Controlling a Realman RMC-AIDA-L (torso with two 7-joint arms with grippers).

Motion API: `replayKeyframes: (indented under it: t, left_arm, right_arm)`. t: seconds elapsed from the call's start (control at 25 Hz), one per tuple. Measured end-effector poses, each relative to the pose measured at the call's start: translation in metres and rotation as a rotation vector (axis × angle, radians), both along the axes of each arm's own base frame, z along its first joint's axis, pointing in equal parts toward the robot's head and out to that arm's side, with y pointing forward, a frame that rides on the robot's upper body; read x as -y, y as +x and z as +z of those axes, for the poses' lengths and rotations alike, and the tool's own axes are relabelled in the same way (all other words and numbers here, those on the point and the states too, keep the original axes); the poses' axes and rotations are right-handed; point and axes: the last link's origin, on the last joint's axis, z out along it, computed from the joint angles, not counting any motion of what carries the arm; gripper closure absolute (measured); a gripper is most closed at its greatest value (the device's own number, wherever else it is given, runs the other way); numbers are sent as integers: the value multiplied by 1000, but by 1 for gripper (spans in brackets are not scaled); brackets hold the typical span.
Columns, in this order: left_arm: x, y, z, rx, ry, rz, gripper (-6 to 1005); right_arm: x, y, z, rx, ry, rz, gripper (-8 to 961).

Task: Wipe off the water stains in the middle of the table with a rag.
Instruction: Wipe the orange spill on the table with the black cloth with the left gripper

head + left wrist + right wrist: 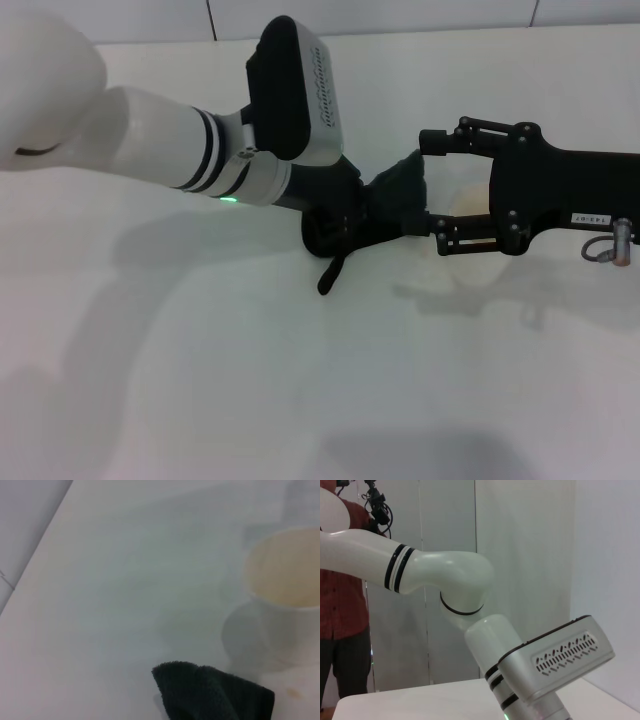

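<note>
The rag (398, 195) is near-black grey-green on the white table (200, 380); beside it a translucent white cup (287, 595), and a faint orange stain (295, 693).

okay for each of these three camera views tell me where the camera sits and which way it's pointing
Head view: on the robot's head, looking forward and down at the table; both arms show, left gripper in the rag, right gripper open beside it.
Left wrist view: on the left wrist, looking down at the rag, a white cup and an orange stain; no fingers show.
Right wrist view: on the right wrist, facing across at the left arm and a wall.
Head and left wrist views share the rag.
</note>
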Motion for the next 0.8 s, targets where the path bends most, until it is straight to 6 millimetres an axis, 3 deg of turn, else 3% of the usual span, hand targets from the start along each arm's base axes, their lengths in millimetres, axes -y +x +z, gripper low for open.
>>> replayKeyframes:
  t: [0.8]
  left_arm:
    - [18,-2,-14,-26,-80,-25,919]
  right_arm:
    - [1,0,-1,0,-7,3,98]
